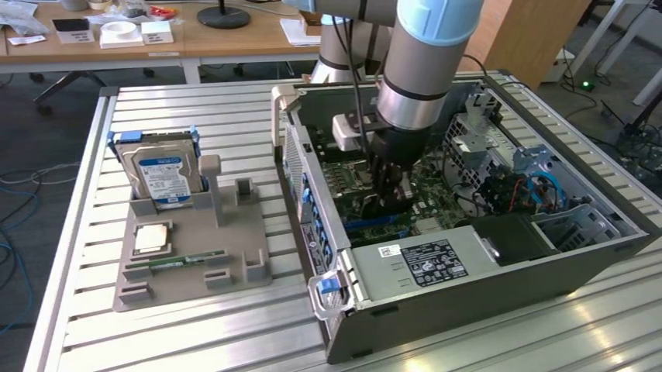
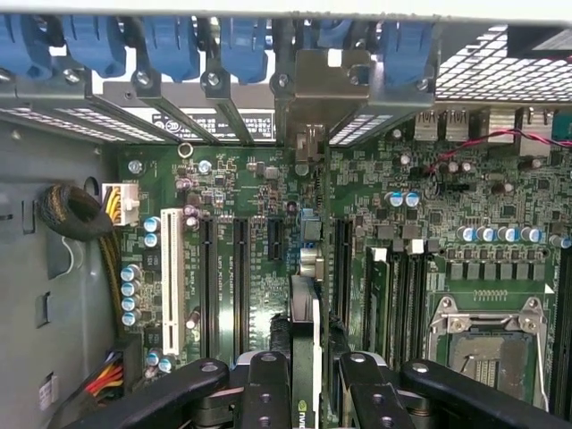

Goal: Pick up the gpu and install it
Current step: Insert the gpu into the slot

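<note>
In the exterior view, the open computer case (image 1: 455,287) lies on the slatted counter (image 1: 207,116) toward three o'clock. The arm reaches down into it, with the pincer (image 1: 386,203) low over the motherboard (image 1: 357,174).

The wrist view shows the pincer narrowed onto the gpu (image 2: 304,313). The two black fingers (image 2: 265,393) press the thin card from either side. The gpu stands on edge, running parallel to the long black expansion slots (image 2: 239,277). Its pale metal bracket (image 2: 313,98) sits against the case's rear wall, under the row of blue latches (image 2: 170,45). I cannot tell whether its lower edge is seated in a slot.

A grey holder (image 1: 186,271) sits on the counter at nine o'clock of the case in the exterior view. A hard drive (image 1: 163,174) with a blue label stands upright at the holder's twelve o'clock. A green RAM stick (image 1: 176,262) lies nearer its six o'clock.
</note>
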You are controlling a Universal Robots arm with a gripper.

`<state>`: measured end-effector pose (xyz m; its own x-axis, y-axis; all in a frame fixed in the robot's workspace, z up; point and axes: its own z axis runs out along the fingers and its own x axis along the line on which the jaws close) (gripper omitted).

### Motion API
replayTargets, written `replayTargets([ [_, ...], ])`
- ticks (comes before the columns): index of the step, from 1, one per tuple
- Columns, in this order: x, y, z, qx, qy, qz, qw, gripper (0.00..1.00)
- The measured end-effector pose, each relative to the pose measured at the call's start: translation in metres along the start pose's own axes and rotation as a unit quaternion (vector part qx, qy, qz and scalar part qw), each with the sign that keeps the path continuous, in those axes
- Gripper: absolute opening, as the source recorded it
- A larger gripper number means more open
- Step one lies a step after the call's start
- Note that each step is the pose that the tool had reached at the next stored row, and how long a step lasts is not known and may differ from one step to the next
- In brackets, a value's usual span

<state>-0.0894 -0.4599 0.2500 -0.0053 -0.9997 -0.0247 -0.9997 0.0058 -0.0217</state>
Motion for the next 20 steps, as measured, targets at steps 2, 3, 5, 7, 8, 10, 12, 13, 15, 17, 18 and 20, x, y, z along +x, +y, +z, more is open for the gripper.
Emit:
replayTargets([
  [2, 0.0001, 0.0005, 0.0006, 0.0001, 0.0001, 0.000, 1.0000, 0.26],
  [3, 0.0001, 0.0005, 0.0007, 0.0001, 0.0001, 0.000, 1.0000, 0.26],
  [5, 0.0000, 0.0006, 0.0012, 0.0001, 0.0000, 0.000, 1.0000, 0.26],
  [7, 0.0000, 0.0006, 0.0019, 0.0002, 0.0000, 0.000, 1.0000, 0.26],
  [8, 0.0000, 0.0006, 0.0021, 0.0002, 0.0000, 0.000, 1.0000, 0.26],
  [10, 0.0001, 0.0006, 0.0021, 0.0001, 0.0001, 0.000, 1.0000, 0.26],
  [12, 0.0000, 0.0006, 0.0023, 0.0002, 0.0000, 0.000, 1.0000, 0.26],
  [13, 0.0000, 0.0006, 0.0025, 0.0002, 0.0000, 0.000, 1.0000, 0.26],
  [15, 0.0001, 0.0006, 0.0028, 0.0001, 0.0001, 0.000, 1.0000, 0.26],
  [17, 0.0001, 0.0006, 0.0028, 0.0001, 0.0001, 0.000, 1.0000, 0.26],
  [18, 0.0001, 0.0006, 0.0029, 0.0002, 0.0001, 0.000, 1.0000, 0.26],
  [20, 0.0001, 0.0006, 0.0029, 0.0002, 0.0000, 0.000, 1.0000, 0.26],
])
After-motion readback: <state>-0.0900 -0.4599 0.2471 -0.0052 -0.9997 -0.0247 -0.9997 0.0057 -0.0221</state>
